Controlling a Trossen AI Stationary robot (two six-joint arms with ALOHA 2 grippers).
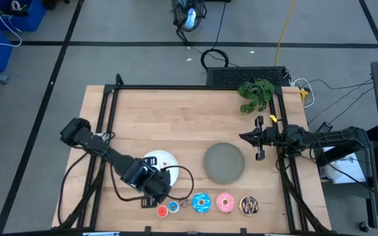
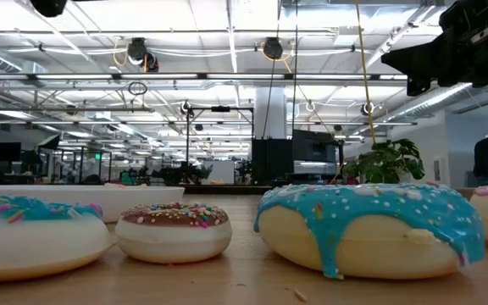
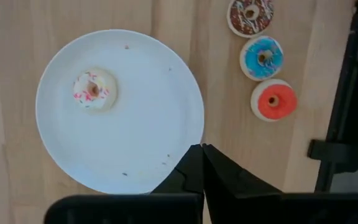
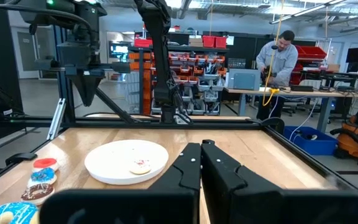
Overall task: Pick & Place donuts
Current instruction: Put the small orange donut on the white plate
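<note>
A white-pink tiny donut (image 3: 94, 89) lies on the white plate (image 3: 135, 155), also seen in the right wrist view (image 4: 140, 165). Along the table's near edge lie a red tiny donut (image 1: 162, 210), a blue tiny one (image 1: 173, 208), a brown tiny one (image 1: 184, 204), then the larger blue sprinkled donut (image 1: 201, 202), pink donut (image 1: 225, 202) and dark brown drizzled donut (image 1: 249, 206). My left gripper (image 3: 202, 149) is shut and hovers over the white plate's near rim (image 1: 151, 168). My right gripper (image 1: 260, 141) waits shut, right of the grey plate (image 1: 224, 162).
A potted plant (image 1: 256, 94) stands at the table's far right. A black frame (image 1: 195, 87) rims the table. A person (image 4: 278, 62) works in the room beyond. Bare wood lies between the plates and the far edge.
</note>
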